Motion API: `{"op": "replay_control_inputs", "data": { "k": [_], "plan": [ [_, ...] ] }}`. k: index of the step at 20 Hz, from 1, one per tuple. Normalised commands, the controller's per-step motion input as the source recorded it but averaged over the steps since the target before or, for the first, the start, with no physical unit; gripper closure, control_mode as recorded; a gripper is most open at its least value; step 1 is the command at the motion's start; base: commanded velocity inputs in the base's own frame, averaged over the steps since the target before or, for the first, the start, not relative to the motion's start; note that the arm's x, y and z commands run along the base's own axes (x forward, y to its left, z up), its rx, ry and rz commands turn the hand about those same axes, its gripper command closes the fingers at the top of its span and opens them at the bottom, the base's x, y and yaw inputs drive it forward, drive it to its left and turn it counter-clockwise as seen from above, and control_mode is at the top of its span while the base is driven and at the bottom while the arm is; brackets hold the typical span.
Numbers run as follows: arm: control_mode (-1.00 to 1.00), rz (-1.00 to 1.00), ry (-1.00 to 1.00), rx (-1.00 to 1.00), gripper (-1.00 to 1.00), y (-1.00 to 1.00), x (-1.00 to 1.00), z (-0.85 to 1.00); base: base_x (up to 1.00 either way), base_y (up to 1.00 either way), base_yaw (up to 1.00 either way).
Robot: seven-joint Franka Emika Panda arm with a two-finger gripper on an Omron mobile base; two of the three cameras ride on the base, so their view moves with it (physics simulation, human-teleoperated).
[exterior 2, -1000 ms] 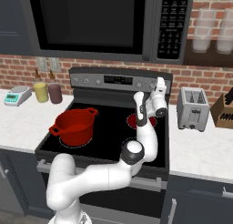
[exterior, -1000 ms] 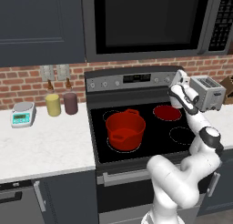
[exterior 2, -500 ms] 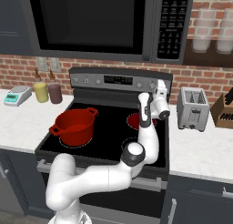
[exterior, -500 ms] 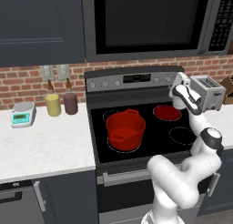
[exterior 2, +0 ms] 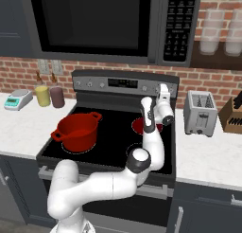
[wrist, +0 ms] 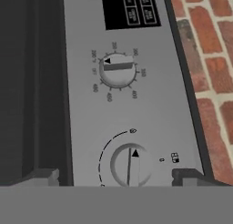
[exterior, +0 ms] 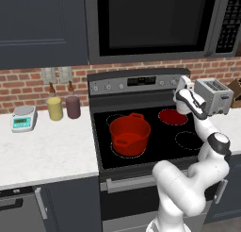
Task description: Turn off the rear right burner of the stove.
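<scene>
While the rear right burner point(exterior: 172, 116) glows red, open fingers point(wrist: 45, 176) flank the stove point(exterior: 113, 151) panel's lower knob point(wrist: 130, 164).

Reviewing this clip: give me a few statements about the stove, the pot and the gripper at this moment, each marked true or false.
1. The rear right burner glows red. True.
2. The red pot sits on the rear right burner. False: it sits on the front left of the stove, apart from the glowing disc.
3. The gripper is at the stove's back panel, with a knob between its fingertips. True; whether the tips touch the knob can't be told.
4. The toaster stands on the counter left of the stove. False: it is on the right.
5. Two bottles stand on the counter left of the stove. True.
</scene>
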Motion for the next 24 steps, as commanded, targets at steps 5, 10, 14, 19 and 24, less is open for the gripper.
{"op": "replay_control_inputs", "data": {
  "k": [5, 10, 14, 19, 24],
  "plan": [
    [-1.0, 0.0, 0.0, 0.0, -1.0, 0.0, 0.2, 0.0, 0.0, 0.0, 0.0],
    [-1.0, 0.0, 0.0, 0.0, -1.0, 0.0, 0.12, 0.0, 0.0, 0.0, 0.0],
    [-1.0, 0.0, 0.0, 0.0, -1.0, 0.0, 0.09, 0.0, 0.0, 0.0, 0.0],
    [-1.0, 0.0, 0.0, 0.0, 1.0, 0.0, 0.01, 0.0, 0.0, 0.0, 0.0],
    [-1.0, 0.0, 0.0, 0.0, 1.0, 0.0, 0.0, 0.0, 0.0, 0.0, 0.0]
  ]
}}
